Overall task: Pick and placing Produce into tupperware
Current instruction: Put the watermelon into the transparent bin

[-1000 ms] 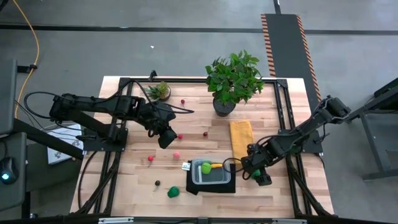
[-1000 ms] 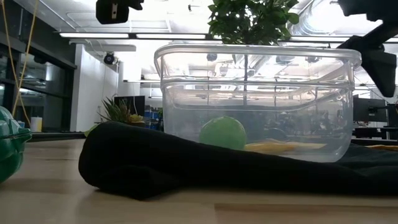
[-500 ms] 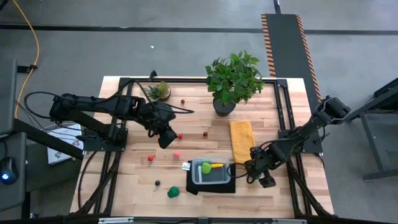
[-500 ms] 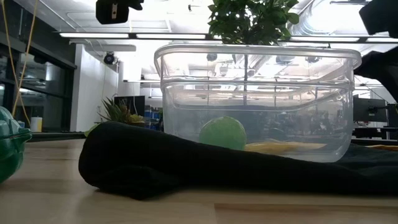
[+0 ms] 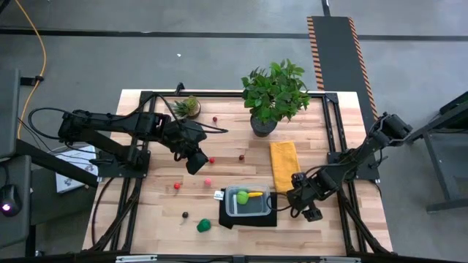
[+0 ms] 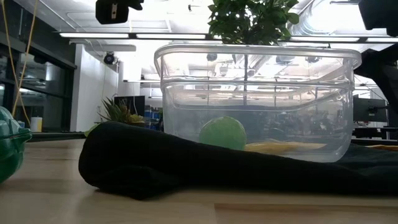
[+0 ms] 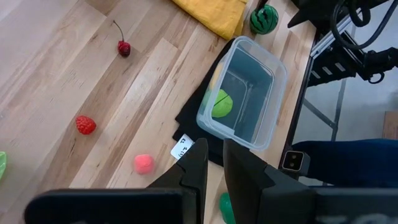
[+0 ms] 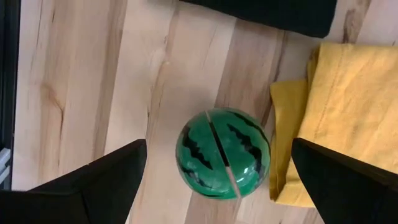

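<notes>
Right gripper point(image 5: 299, 202): spread wide, poised directly over the toy watermelon point(image 8: 223, 153), one finger to either side, not touching it.
Toy watermelon: on bare wood just at 3 o'clock of the tupperware point(image 5: 248, 201), touching the near end of the yellow cloth point(image 5: 284, 163); not yet gripped.
Left gripper point(image 5: 194, 164): fingers pressed nearly together, pinching nothing, parked above the table at about 10 o'clock from the tupperware.
Tupperware: sitting on the black mat point(image 5: 243, 219) near the front edge; holding a green ball point(image 5: 242, 196) and a yellow piece point(image 5: 254, 194).
Done so far: two pieces in, judging by the contents.
Left to do: the watermelon, apparently next; a green piece point(image 5: 204, 226) at 8 o'clock of the tupperware; a small dark piece point(image 5: 185, 215) at 9 o'clock; a pink piece point(image 5: 208, 181) and a strawberry point(image 5: 177, 186) at 10 o'clock; cherries point(image 5: 242, 156) farther back around 12 o'clock.
Overall: early on, probably under halfway, most produce still on the wood.
Not task items: the large potted plant point(image 5: 274, 93) and the small plant point(image 5: 187, 107) at the back.
</notes>
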`<state>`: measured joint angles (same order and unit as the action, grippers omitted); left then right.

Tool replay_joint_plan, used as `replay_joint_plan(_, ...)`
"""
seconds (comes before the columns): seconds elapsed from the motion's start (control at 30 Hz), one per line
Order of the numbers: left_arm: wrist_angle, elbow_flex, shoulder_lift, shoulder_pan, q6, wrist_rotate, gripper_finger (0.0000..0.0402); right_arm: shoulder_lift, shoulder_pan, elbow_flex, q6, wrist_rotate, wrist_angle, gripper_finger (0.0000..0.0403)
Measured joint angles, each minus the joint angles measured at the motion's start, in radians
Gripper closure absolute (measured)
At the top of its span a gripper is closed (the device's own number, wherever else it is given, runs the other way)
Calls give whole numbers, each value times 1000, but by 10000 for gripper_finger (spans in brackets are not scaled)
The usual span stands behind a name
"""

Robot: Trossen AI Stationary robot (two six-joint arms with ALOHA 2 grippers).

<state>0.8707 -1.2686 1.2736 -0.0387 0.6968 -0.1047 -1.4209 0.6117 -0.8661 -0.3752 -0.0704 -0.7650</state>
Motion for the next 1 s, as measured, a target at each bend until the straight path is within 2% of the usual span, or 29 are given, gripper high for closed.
replay_joint_plan(0.5, 0, 0, 0, 0, 8, 3, 360, -125, 0, 0, 17, -38, 0, 13)
replay_joint_plan(1.0, 23, 0, 0, 0, 8, 1, 360, -139, 9, 0, -9, -26, 2, 14)
